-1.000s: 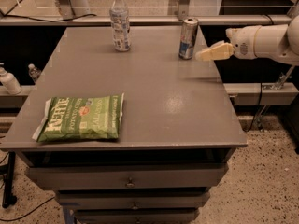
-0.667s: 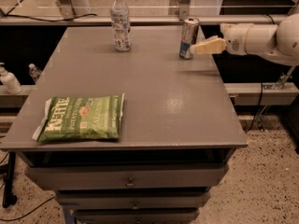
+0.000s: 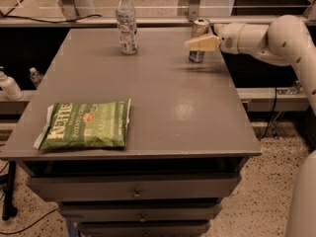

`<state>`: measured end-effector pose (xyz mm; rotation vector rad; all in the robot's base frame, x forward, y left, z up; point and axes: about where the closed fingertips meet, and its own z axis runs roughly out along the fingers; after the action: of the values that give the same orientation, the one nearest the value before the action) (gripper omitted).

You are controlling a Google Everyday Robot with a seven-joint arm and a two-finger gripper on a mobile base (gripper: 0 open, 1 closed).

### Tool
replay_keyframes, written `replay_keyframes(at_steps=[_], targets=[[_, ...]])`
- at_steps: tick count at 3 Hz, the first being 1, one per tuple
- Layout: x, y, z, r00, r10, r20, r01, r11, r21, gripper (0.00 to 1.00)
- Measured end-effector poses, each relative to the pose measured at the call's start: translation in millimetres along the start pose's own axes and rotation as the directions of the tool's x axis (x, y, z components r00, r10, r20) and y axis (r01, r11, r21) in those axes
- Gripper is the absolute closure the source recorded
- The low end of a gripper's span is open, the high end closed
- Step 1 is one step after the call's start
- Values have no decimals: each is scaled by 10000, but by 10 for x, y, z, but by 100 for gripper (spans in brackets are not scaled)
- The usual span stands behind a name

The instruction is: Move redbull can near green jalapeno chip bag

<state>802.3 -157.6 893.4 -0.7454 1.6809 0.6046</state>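
Note:
The redbull can (image 3: 199, 56) stands upright near the table's far right edge; it is silver with a blue lower panel. My gripper (image 3: 196, 43) reaches in from the right at the can's mid-height, and its cream tip crosses in front of the can and hides its middle. The can's base rests on the table. The green jalapeno chip bag (image 3: 85, 124) lies flat near the front left corner of the table, far from the can and the gripper.
A clear plastic bottle (image 3: 127, 22) with a white cap stands at the far middle-left of the grey table (image 3: 168, 112). My white arm (image 3: 276, 38) runs along the right side. Drawers sit below the table front. Small bottles stand on a ledge at the left (image 3: 10, 85).
My gripper has moved left from beside the can to over its middle. The can, bottle and chip bag have not moved.

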Motion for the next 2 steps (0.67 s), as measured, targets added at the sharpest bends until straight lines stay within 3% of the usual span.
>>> replay_keyframes(at_steps=[2], targets=[[-72, 369, 145, 9973, 723, 137, -706, 9923, -1019, 41]])
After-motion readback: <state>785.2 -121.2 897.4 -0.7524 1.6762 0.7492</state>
